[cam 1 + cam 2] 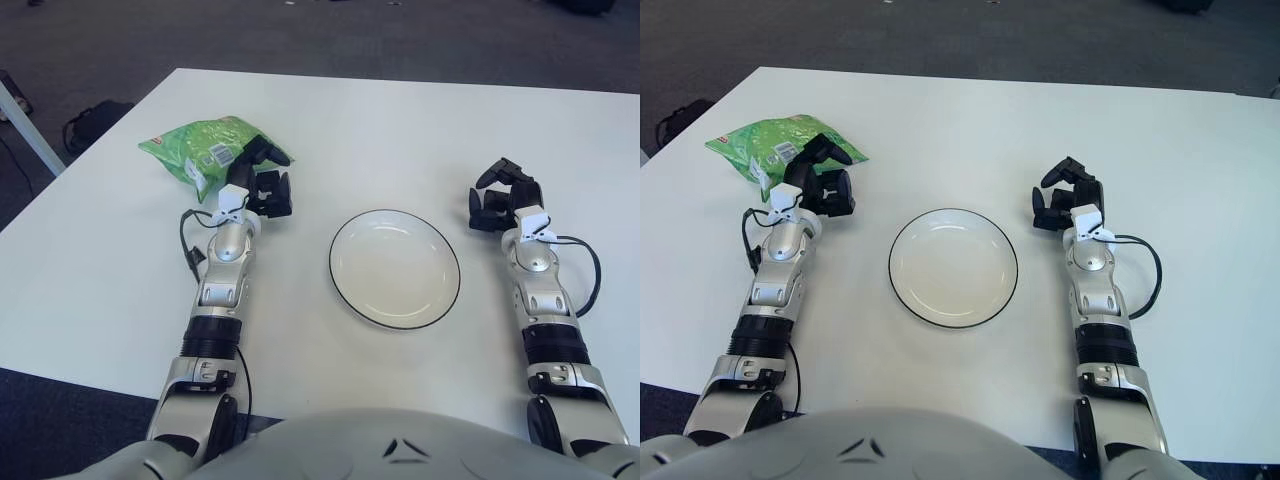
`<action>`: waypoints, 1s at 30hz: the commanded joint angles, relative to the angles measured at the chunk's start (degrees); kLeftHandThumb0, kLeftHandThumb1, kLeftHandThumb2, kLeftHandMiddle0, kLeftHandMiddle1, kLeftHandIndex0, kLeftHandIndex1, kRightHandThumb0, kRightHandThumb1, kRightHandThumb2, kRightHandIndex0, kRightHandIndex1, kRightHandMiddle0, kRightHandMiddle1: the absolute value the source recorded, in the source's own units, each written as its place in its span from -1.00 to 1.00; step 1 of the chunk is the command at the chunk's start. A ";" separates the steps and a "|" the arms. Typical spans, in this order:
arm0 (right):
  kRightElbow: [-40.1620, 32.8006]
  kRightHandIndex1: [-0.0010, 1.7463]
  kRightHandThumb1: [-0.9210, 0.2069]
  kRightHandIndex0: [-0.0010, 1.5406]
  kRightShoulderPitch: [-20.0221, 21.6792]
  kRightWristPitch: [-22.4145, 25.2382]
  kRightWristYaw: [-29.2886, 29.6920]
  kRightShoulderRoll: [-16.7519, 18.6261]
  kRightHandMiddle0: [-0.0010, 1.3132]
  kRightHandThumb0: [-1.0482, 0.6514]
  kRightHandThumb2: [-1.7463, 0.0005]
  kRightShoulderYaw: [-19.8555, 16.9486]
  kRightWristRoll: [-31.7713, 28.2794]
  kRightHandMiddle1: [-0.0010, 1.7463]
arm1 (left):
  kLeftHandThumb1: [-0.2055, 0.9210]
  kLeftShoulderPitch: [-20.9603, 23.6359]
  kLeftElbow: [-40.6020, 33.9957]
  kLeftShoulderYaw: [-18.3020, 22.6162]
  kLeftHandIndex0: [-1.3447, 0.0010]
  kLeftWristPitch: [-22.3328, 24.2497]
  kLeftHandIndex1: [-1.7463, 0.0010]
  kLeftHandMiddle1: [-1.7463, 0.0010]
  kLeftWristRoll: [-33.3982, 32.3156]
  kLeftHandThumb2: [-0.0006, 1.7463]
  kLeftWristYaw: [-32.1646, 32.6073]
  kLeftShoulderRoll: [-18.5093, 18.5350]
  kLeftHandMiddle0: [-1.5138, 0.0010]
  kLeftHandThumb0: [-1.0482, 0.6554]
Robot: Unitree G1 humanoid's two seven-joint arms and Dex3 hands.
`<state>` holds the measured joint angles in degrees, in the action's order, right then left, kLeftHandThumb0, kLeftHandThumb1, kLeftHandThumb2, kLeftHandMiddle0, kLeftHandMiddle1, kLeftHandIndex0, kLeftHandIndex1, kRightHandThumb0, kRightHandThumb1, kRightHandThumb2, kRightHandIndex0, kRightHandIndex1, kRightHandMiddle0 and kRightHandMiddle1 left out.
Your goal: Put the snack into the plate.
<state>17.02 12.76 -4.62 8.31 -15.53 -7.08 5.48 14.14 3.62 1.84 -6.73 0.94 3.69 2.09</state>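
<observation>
Near the white table's (420, 120) far-left corner lies the green snack bag (200, 150), the left hand (262, 185) touching its near edge with curled fingers, the empty white plate (394, 268) mid-table, the right hand (503, 196) resting loosely curled, empty, toward the right edge.

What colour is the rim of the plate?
The plate is white with a thin black rim, clearest in the left eye view.

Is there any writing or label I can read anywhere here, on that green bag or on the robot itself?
Green snack bag: it carries a white label with a barcode and a small red patch, but the print is too small to read.
Plate: plain white with a dark rim, no text.
Left robot hand at the bag and right robot hand resting on the table: no readable markings.
</observation>
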 commanded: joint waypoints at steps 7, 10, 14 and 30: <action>2.38 1.00 0.20 0.65 -3.77 2.14 -1.65 0.92 0.03 -0.37 -0.61 0.75 0.40 1.00 | -0.20 5.92 -3.64 3.99 0.00 0.62 -1.00 -1.00 -2.55 0.60 -2.61 4.23 -0.77 -0.37; 2.49 1.00 0.20 0.65 -3.88 2.00 -1.69 0.84 0.03 -0.37 -0.61 0.71 0.45 1.00 | -0.19 7.21 -3.56 2.59 0.00 -2.15 -1.00 -1.00 4.43 0.60 -0.76 7.08 -0.76 -0.37; 2.69 1.00 0.20 0.65 -3.98 1.75 -1.73 0.78 0.03 -0.37 -0.61 0.65 0.44 1.00 | -0.16 7.66 -3.12 0.64 0.02 -5.20 -1.00 -1.00 11.57 0.58 0.82 9.83 -0.72 -0.36; 3.14 1.00 0.21 0.65 -3.90 1.64 -1.66 0.27 0.04 -0.37 -0.62 0.63 0.72 1.00 | 0.01 10.94 -7.29 -4.74 0.14 -1.03 -1.00 -1.00 33.38 0.44 1.67 17.75 -0.46 -0.32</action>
<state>16.98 12.32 -5.15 7.64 -15.83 -7.18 5.53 22.63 -4.65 -2.63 -9.09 31.26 4.75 17.77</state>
